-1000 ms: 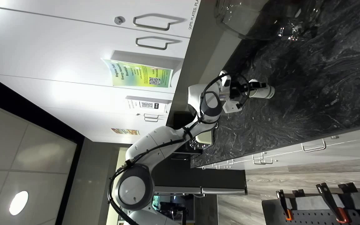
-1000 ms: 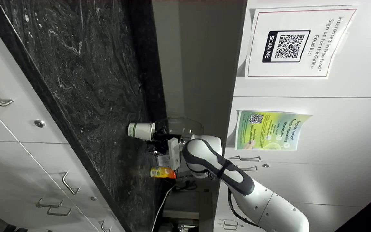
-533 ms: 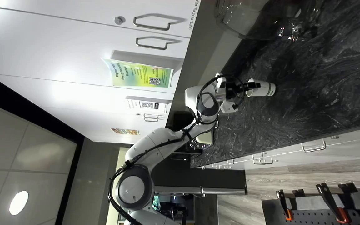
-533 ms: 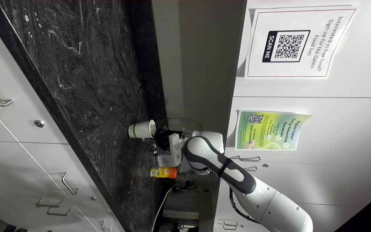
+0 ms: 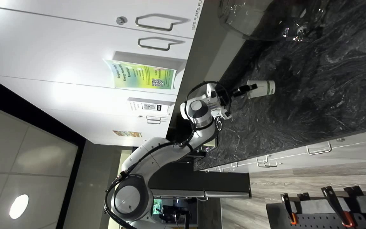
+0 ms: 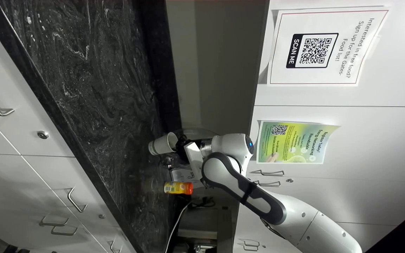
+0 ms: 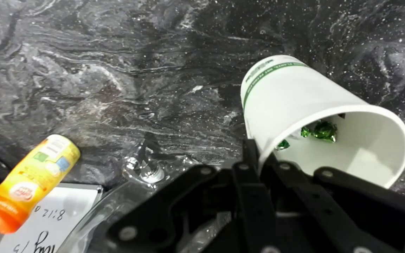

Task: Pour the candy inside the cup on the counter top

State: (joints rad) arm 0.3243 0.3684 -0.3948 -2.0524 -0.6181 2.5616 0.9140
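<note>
The white paper cup point(image 7: 301, 95) with a green band is held by its rim wall between the fingers of my gripper point(image 7: 261, 154). One finger is outside the wall, the other inside. A few shiny green wrapped candies point(image 7: 325, 130) lie inside the cup. The cup also shows in both exterior views point(image 5: 262, 89) point(image 6: 161, 144), with the gripper point(image 5: 249, 89) at its rim. It appears slightly tilted and a little above the black veined counter top point(image 5: 316, 95). The candies are hidden in both exterior views.
A large clear container point(image 5: 253, 19) stands on the counter; part of it shows beside the gripper in the wrist view point(image 7: 149, 172). A yellow-orange bottle point(image 6: 177, 188) and a white card with writing point(image 7: 60, 211) are nearby. White cabinets point(image 5: 91, 38) hang above.
The arm and gripper have drawn back and turned. The cup has moved with them, seemingly upward, and its mouth now faces more toward the camera in an exterior view.
</note>
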